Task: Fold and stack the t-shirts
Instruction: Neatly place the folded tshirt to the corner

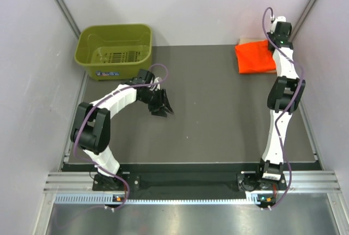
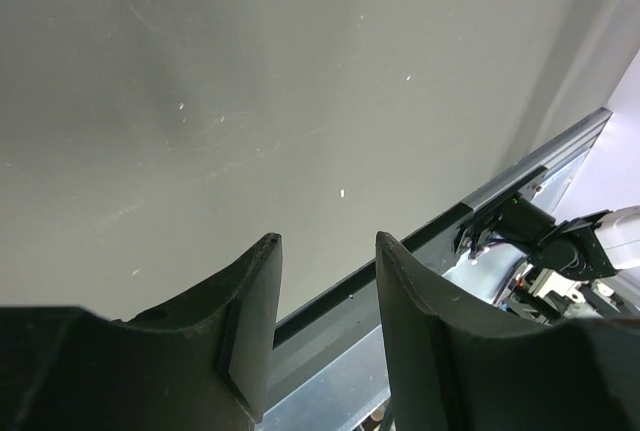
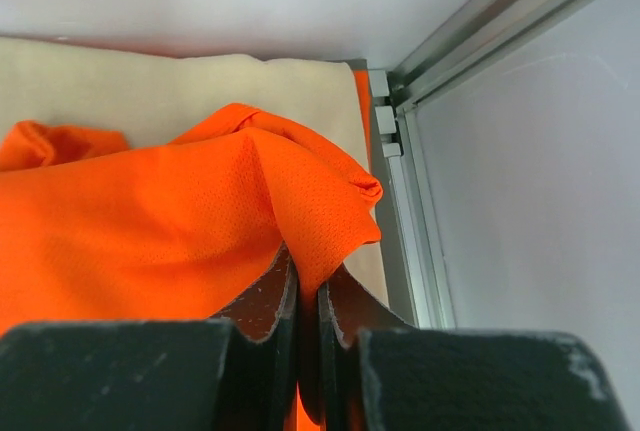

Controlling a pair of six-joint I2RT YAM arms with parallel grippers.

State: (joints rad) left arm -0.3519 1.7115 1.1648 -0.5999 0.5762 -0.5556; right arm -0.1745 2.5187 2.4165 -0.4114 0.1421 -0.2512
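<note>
To my eye, the step in hand was settling the orange t-shirt onto the stack. Doing that well would ask little of the left tool [image 1: 161,106]. It would do best to keep to its own patch of bare tabletop [image 1: 218,115], with the green basket [image 1: 114,49] behind it, well apart from the cloth.

The work belonged to the right tool [image 3: 308,286]. It would want to draw the pinched fold of the orange t-shirt [image 3: 150,231] low and slow and lay it flat. It should let go only once the edges sat square over the peach t-shirt [image 3: 150,81] beneath (that lower one looked likely to ruck if the pull were quick). It would also need to catch the orange layer alone.

As for the tools themselves, the left tool's jaws stood about half apart with nothing between them, and only grey tabletop lay ahead of its tips. The right tool's jaws were pressed all but together on a raised ridge of orange cloth, which peaked just ahead of them. The orange t-shirt spread out to that tool's left, lying on the peach one. The peach t-shirt's pale edge showed ahead and to the right, hard by the metal frame rail [image 3: 405,211].
</note>
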